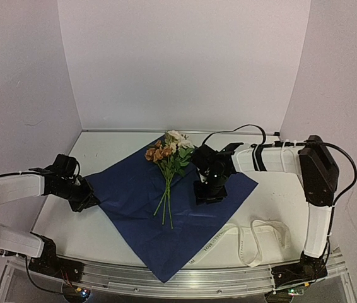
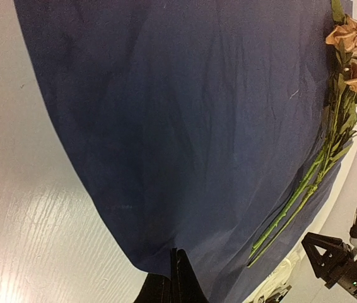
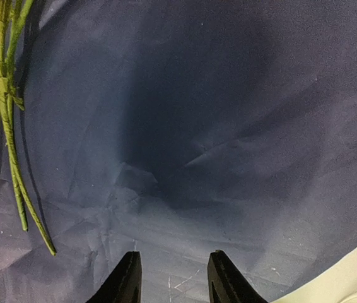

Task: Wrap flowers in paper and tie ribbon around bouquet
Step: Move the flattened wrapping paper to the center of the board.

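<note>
The paper [image 1: 134, 189] lies flat as a dark-blue diamond on the white table. The flowers [image 1: 169, 154] rest loose on its middle, blooms toward the back and stems toward the front. No wrapped bouquet is in view. My left gripper [image 1: 85, 197] sits at the sheet's left corner; in the left wrist view it [image 2: 175, 259] is shut on the edge of the paper [image 2: 185, 126], with the flowers [image 2: 349, 63] at the far right. My right gripper [image 1: 209, 194] hovers low over the sheet's right half. It [image 3: 172, 262] stands open over bare paper [image 3: 229, 126], the stems [image 3: 5, 126] to its left. The ribbon [image 1: 254, 243] lies looped at the front right.
White walls close in the table [image 1: 279, 202] at the back and on both sides. A metal rail [image 1: 185, 281] runs along the near edge. The right arm's black cable [image 1: 241, 129] arches over the back right.
</note>
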Controlling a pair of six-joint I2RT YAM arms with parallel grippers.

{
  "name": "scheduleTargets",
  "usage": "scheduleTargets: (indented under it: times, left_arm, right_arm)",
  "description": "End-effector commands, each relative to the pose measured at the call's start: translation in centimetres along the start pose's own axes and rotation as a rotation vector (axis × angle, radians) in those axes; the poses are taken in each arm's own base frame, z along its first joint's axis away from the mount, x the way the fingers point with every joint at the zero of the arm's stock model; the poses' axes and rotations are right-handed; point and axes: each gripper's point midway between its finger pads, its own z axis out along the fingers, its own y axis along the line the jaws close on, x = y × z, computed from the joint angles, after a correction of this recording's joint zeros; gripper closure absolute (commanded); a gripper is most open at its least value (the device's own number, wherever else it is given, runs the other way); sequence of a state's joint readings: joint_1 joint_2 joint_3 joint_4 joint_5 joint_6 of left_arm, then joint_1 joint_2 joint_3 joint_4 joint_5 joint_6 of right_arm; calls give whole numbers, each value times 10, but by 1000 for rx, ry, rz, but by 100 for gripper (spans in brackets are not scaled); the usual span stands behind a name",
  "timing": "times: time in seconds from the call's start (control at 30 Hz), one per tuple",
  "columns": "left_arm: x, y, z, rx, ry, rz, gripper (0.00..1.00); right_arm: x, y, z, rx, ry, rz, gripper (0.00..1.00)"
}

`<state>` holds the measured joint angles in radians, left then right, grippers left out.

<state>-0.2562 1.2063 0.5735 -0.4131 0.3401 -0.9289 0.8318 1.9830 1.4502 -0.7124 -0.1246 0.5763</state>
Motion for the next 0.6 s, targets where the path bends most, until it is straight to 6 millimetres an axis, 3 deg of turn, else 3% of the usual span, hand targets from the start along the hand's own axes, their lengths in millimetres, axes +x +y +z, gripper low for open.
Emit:
scheduleTargets:
  times: [0.0, 0.13, 0.33, 0.43, 0.5, 0.57]
  left_arm:
    - [2, 4, -7, -6, 9, 29, 100]
    - [1, 8, -7, -13, 7, 29, 100]
    - [-1, 11, -5, -26, 2, 31, 98]
    - [-2, 8, -3, -4, 0, 35, 84]
    - [0, 6, 1, 23, 6, 30, 65]
    - [3, 7, 6, 52, 14, 14, 53]
  right_arm:
    - [0, 6, 12, 19, 16, -9, 65]
    - [10, 1, 26, 42, 46, -8, 65]
    - [19, -6, 30, 60, 64, -13, 66]
    - [22, -6, 31, 58, 72, -14, 66]
    - [24, -6, 32, 59, 76, -14, 66]
    - [26, -5, 33, 58, 79, -12, 66]
